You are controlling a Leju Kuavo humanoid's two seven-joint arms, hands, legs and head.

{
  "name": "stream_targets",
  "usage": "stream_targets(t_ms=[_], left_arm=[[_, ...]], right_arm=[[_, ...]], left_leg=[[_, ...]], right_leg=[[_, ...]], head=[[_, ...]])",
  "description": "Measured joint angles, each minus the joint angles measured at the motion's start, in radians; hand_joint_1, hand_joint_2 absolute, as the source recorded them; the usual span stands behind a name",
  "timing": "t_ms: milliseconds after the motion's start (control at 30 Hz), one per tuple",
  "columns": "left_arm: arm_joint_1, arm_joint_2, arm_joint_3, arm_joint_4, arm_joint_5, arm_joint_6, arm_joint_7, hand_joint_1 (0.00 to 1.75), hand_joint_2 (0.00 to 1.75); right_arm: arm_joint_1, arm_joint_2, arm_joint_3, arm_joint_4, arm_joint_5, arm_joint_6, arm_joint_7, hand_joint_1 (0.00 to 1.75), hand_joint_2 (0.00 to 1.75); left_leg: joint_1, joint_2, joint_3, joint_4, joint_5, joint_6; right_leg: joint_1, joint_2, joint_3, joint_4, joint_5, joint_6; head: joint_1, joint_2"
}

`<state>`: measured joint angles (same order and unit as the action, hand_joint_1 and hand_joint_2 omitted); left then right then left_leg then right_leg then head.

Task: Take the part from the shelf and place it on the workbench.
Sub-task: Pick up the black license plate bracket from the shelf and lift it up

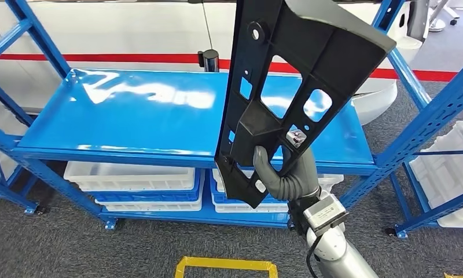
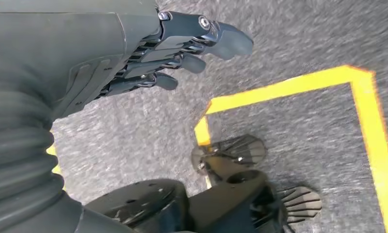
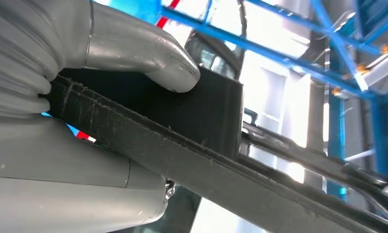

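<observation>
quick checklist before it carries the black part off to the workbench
1. Right hand grips the black part near its lower end: ok.
2. Thumb pressed on the part's face: ok.
3. Part lifted off the blue shelf: ok.
4. Left hand holds nothing, its fingers apart: ok.
5. Part clear of the shelf's blue upright: cannot tell.
6. Workbench free to receive it: cannot tell.

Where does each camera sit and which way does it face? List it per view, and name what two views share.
Head view: high on the body, looking forward and down at the blue shelf; right robot hand grips the black part.
Left wrist view: behind the left robot hand, facing carpet and yellow floor tape.
Right wrist view: behind the right robot hand, looking along the part toward the shelf frame.
Shared: head and right wrist views show the gripped part.
</observation>
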<state>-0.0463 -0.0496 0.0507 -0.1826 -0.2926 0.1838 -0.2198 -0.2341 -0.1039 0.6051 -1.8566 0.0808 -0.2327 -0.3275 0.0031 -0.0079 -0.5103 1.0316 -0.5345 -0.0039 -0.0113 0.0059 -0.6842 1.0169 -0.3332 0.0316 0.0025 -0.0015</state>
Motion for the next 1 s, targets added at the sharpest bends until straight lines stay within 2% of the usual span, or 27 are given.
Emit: stream_targets(t_ms=[67,100,133,200,233,267,300,333,367,400,433,467,500,567,600,633,700,733,767,800,833,867,900,933,967,1000], left_arm=[[0.001,0.0,0.001,0.0,0.0,0.0,0.0,0.0,1.75],[0.001,0.0,0.001,0.0,0.0,0.0,0.0,0.0,1.75],[0.001,0.001,0.002,0.0,0.0,0.0,0.0,0.0,1.75],[0.001,0.003,0.003,0.0,0.0,0.0,0.0,0.0,1.75],[0.001,0.004,0.004,0.0,-0.001,0.0,0.0,0.0,1.75],[0.001,0.004,0.004,0.0,-0.001,0.0,0.0,0.0,1.75],[0.001,0.003,0.005,0.0,-0.002,0.0,0.0,0.0,1.75],[0.001,0.002,0.006,0.0,-0.003,0.0,0.0,0.0,1.75],[0.001,0.001,0.007,0.0,-0.004,0.0,0.001,0.0,1.75],[0.001,0.0,0.008,0.0,-0.006,0.0,0.002,0.0,1.75],[0.0,-0.001,0.008,0.0,-0.008,0.0,0.003,0.0,1.75],[0.0,-0.001,0.008,0.0,-0.008,0.0,0.004,0.0,1.75],[0.001,-0.002,0.009,-0.001,-0.009,0.0,0.006,0.0,1.75],[0.002,-0.002,0.009,0.0,-0.01,0.0,0.007,0.0,1.75],[0.002,-0.002,0.009,0.0,-0.01,0.0,0.008,0.0,1.75],[0.003,-0.002,0.009,0.0,-0.01,0.0,0.008,0.0,1.75],[0.004,-0.002,0.01,0.0,-0.01,0.0,0.008,0.0,1.75],[0.005,-0.002,0.01,0.0,-0.01,0.0,0.008,0.0,1.75],[0.004,-0.002,0.01,0.0,-0.01,0.0,0.008,0.0,1.75],[0.004,-0.002,0.01,0.0,-0.01,0.0,0.008,0.0,1.75],[0.004,-0.002,0.01,0.0,-0.01,0.0,0.008,0.0,1.75],[0.004,-0.002,0.01,0.0,-0.01,0.0,0.008,0.0,1.75],[0.002,-0.004,0.01,0.0,-0.01,0.0,0.008,0.0,1.75],[0.0,-0.005,0.01,0.0,-0.01,0.0,0.008,0.0,1.75],[-0.001,-0.007,0.01,0.0,-0.01,0.001,0.008,0.0,1.75],[-0.003,-0.008,0.01,-0.001,-0.01,0.001,0.008,0.0,1.75]], right_arm=[[0.0,0.0,-0.001,0.0,-0.007,0.0,0.001,1.75,1.75],[0.001,-0.001,-0.004,0.001,-0.012,0.0,0.002,1.75,1.75],[0.001,-0.001,-0.007,0.001,-0.018,-0.001,0.002,1.75,1.75],[0.001,-0.001,-0.016,0.003,-0.026,-0.005,0.004,1.75,1.75],[0.001,-0.001,-0.021,0.005,-0.027,-0.012,0.004,1.75,1.75],[0.001,0.0,-0.026,0.008,-0.025,-0.022,0.004,1.75,1.75],[0.001,0.002,-0.031,0.01,-0.021,-0.036,0.004,1.75,1.75],[0.001,0.005,-0.036,0.012,-0.016,-0.049,0.004,1.75,1.75],[0.0,0.009,-0.04,0.013,-0.013,-0.06,0.004,1.75,1.75],[-0.001,0.015,-0.044,0.013,-0.01,-0.068,0.004,1.75,1.75],[-0.002,0.021,-0.047,0.013,-0.01,-0.072,0.004,1.75,1.75],[-0.003,0.025,-0.048,0.014,-0.009,-0.074,0.005,1.75,1.75],[-0.004,0.029,-0.049,0.014,-0.01,-0.075,0.006,1.75,1.75],[-0.004,0.032,-0.049,0.014,-0.011,-0.076,0.007,1.75,1.75],[-0.004,0.034,-0.049,0.014,-0.012,-0.076,0.008,1.75,1.75],[-0.005,0.036,-0.049,0.015,-0.013,-0.076,0.009,1.75,1.75],[-0.005,0.041,-0.049,0.015,-0.014,-0.076,0.009,1.75,1.75],[-0.005,0.043,-0.049,0.016,-0.014,-0.076,0.009,1.75,1.75],[-0.004,0.044,-0.049,0.016,-0.014,-0.076,0.009,1.75,1.75],[-0.004,0.044,-0.049,0.017,-0.015,-0.076,0.009,1.75,1.75],[-0.004,0.045,-0.049,0.018,-0.015,-0.076,0.009,1.75,1.75],[-0.004,0.045,-0.049,0.018,-0.015,-0.076,0.009,1.75,1.75],[-0.004,0.045,-0.049,0.018,-0.015,-0.076,0.009,1.75,1.75],[-0.004,0.046,-0.049,0.018,-0.014,-0.076,0.01,1.75,1.75],[-0.005,0.047,-0.049,0.018,-0.014,-0.076,0.01,1.75,1.75],[-0.005,0.048,-0.05,0.018,-0.013,-0.076,0.01,1.75,1.75]], left_leg=[[-0.007,0.002,-0.013,-0.006,0.025,0.018],[-0.007,0.004,-0.022,-0.009,0.041,0.027],[-0.005,0.007,-0.036,-0.012,0.058,0.036],[-0.004,0.01,-0.068,-0.012,0.087,0.046],[-0.004,0.011,-0.086,-0.011,0.1,0.048],[-0.005,0.011,-0.103,-0.011,0.113,0.047],[-0.005,0.012,-0.121,-0.01,0.127,0.046],[-0.005,0.012,-0.138,-0.01,0.139,0.044],[-0.005,0.012,-0.153,-0.009,0.152,0.04],[-0.006,0.011,-0.166,-0.008,0.164,0.036],[-0.007,0.011,-0.174,-0.007,0.175,0.031],[-0.008,0.012,-0.179,-0.008,0.186,0.025],[-0.008,0.012,-0.181,-0.01,0.196,0.019],[-0.004,0.012,-0.182,-0.013,0.209,0.006],[-0.001,0.011,-0.187,-0.005,0.195,0.001],[0.001,0.009,-0.196,0.02,0.162,-0.004],[0.005,0.007,-0.224,0.129,0.054,-0.013],[0.008,0.006,-0.237,0.197,0.011,-0.017],[0.011,0.005,-0.242,0.252,-0.01,-0.021],[0.015,0.005,-0.233,0.279,-0.007,-0.025],[0.02,0.005,-0.204,0.269,0.012,-0.028],[0.027,0.005,-0.156,0.222,0.034,-0.033],[0.032,0.003,-0.101,0.155,0.037,-0.04],[0.034,-0.002,-0.053,0.091,0.034,-0.042],[0.033,-0.006,-0.023,0.043,0.025,-0.041],[0.027,-0.01,-0.014,0.02,0.016,-0.036]], right_leg=[[-0.007,0.001,-0.007,-0.006,0.011,0.013],[-0.008,0.001,-0.019,0.003,-0.003,0.012],[-0.008,0.001,-0.038,0.034,-0.036,0.006],[-0.009,0.001,-0.078,0.15,-0.133,-0.01],[-0.009,0.001,-0.09,0.216,-0.17,-0.012],[-0.009,0.001,-0.09,0.264,-0.187,-0.008],[-0.009,0.001,-0.074,0.284,-0.187,0.001],[-0.009,0.001,-0.041,0.268,-0.175,0.009],[-0.008,0.0,0.011,0.218,-0.165,0.015],[-0.005,-0.002,0.078,0.144,-0.165,0.015],[-0.002,-0.003,0.135,0.076,-0.173,0.013],[0.0,-0.005,0.173,0.022,-0.182,0.01],[0.004,-0.005,0.189,-0.005,-0.189,0.006],[0.001,-0.006,0.176,-0.013,-0.176,-0.003],[-0.002,-0.007,0.169,-0.013,-0.166,-0.012],[-0.006,-0.008,0.161,-0.015,-0.155,-0.02],[-0.008,-0.01,0.141,-0.016,-0.129,-0.03],[-0.008,-0.01,0.128,-0.015,-0.116,-0.031],[-0.007,-0.01,0.113,-0.014,-0.103,-0.029],[-0.007,-0.01,0.097,-0.013,-0.091,-0.026],[-0.008,-0.01,0.082,-0.012,-0.08,-0.022],[-0.009,-0.009,0.068,-0.01,-0.07,-0.016],[-0.01,-0.009,0.055,-0.007,-0.062,-0.009],[-0.009,-0.009,0.045,-0.003,-0.054,-0.001],[-0.008,-0.009,0.039,0.001,-0.047,0.007],[-0.008,-0.009,0.034,0.001,-0.039,0.015]], head=[[0.001,0.0],[0.001,0.0],[0.002,0.0],[0.006,0.0],[0.007,0.0],[0.007,0.0],[0.007,0.0],[0.007,0.0],[0.007,0.0],[0.008,0.0],[0.006,0.0],[0.005,0.0],[0.003,0.0],[0.001,0.0],[0.0,0.0],[-0.002,0.0],[-0.005,0.0],[-0.007,0.0],[-0.007,0.0],[-0.008,0.0],[-0.008,0.0],[-0.008,0.0],[-0.009,0.0],[-0.008,0.0],[-0.006,0.0],[-0.004,0.0]])
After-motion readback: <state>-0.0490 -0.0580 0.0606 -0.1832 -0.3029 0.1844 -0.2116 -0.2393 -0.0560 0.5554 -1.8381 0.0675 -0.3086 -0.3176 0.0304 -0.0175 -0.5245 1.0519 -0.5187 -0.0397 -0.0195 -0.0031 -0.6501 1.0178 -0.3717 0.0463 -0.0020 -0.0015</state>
